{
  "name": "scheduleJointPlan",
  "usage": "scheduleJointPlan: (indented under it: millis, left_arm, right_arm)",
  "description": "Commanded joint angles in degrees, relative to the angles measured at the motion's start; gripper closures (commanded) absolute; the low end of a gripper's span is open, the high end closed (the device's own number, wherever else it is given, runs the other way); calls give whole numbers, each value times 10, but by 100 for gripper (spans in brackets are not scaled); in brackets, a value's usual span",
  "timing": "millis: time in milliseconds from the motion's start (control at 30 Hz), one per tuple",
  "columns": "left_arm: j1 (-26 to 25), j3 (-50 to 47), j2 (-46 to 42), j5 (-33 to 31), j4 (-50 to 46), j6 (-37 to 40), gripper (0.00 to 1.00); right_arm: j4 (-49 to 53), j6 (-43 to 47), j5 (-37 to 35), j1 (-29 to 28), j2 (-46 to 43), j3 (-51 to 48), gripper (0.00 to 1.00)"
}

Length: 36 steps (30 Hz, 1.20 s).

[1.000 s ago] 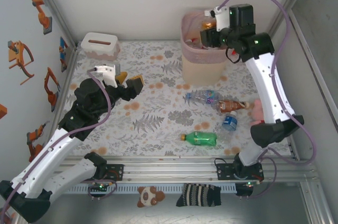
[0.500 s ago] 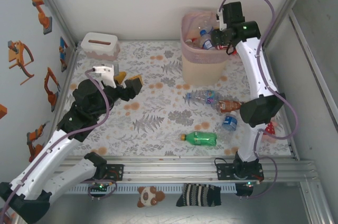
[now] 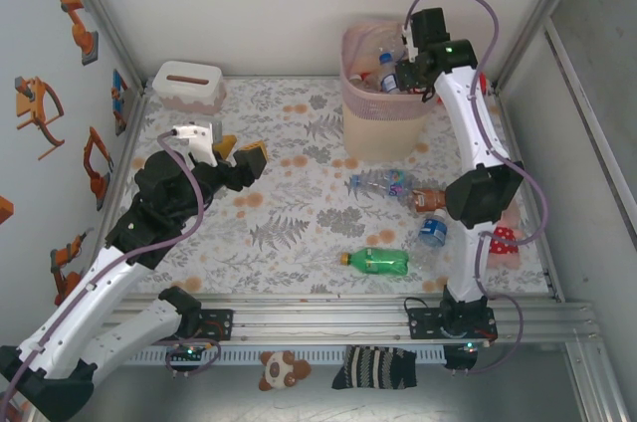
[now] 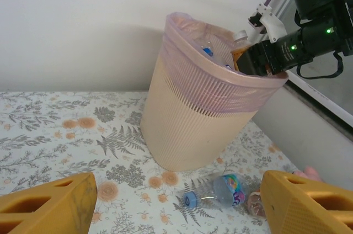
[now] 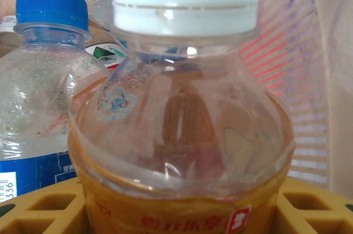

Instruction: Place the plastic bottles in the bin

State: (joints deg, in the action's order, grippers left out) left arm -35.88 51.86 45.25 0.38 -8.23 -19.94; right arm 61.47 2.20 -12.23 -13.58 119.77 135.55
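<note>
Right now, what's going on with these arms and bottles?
The right gripper holds a white-capped bottle at the mouth of the pink bin, which has bottles inside. The left gripper hovers open and empty over the table. A clear bottle, brown bottle, blue-labelled bottle and green bottle lie on it, not yet binned.

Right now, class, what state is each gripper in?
Left gripper: open, empty.
Right gripper: around a bottle at the bin; grip cannot be told.
</note>
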Motion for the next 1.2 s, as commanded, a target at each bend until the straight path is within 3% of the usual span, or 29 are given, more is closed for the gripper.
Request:
scheduleJointPlan:
  millis: [0, 133, 333, 767, 1167]
  left_arm:
    - [4, -7, -11, -7, -3, -7, 23]
    - [5, -5, -11, -9, -2, -5, 23]
    - [5, -5, -7, -6, 2, -6, 22]
    - [5, -6, -3, 3, 7, -9, 22]
    - [6, -3, 27, 27, 22, -20, 22]
  right_arm:
    - [29, -6, 2, 9, 21, 12, 35]
    - [30, -12, 2, 9, 5, 28, 27]
    - [29, -24, 14, 9, -36, 41, 24]
    - [29, -53, 55, 9, -112, 6, 35]
    - [36, -77, 62, 9, -246, -156, 36]
